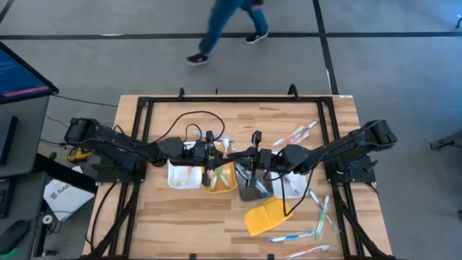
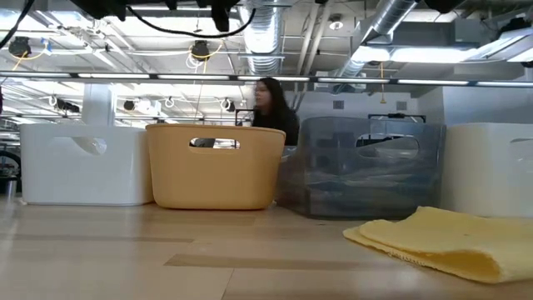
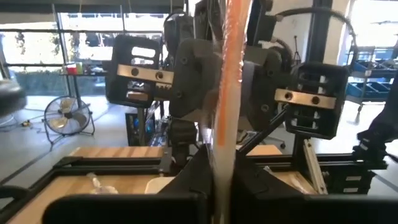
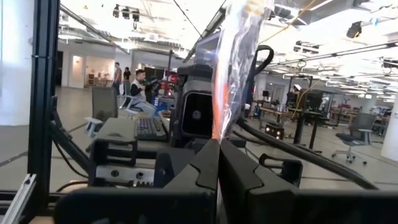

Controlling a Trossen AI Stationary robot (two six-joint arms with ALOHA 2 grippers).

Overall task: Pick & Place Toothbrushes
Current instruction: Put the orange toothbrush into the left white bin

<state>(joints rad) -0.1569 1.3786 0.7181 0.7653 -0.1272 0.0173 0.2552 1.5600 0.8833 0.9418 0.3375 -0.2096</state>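
Note:
An orange toothbrush (image 3: 225, 74) in a clear wrapper (image 4: 236, 56) is held up over the trays at the table's middle. My left gripper (image 3: 221, 180) and my right gripper (image 4: 217, 162) are both shut on it, and they face each other there (image 1: 219, 153) (image 1: 242, 155). Other toothbrushes lie loose on the table at the far right (image 1: 296, 133), the right (image 1: 319, 206) and the near right (image 1: 292, 236). Neither gripper's fingers show in the low view. My left gripper pinches the toothbrush's orange handle (image 3: 219, 152) between its two fingers, coming level from the table's left and lying across the handle. The toothbrush rises past the fingers, clear of the trays. My right gripper pinches the same wrapped toothbrush (image 4: 219, 134) between its shut fingers, level from the table's right and across it. The wrapper stands up above the fingers.
A white tray (image 1: 182, 175), an orange tray (image 1: 221, 180), a grey tray (image 1: 253, 189) and another white tray (image 1: 292, 184) stand in a row under the grippers. A yellow pad (image 1: 266, 217) lies nearer the front. A person (image 1: 227, 29) walks past the far edge.

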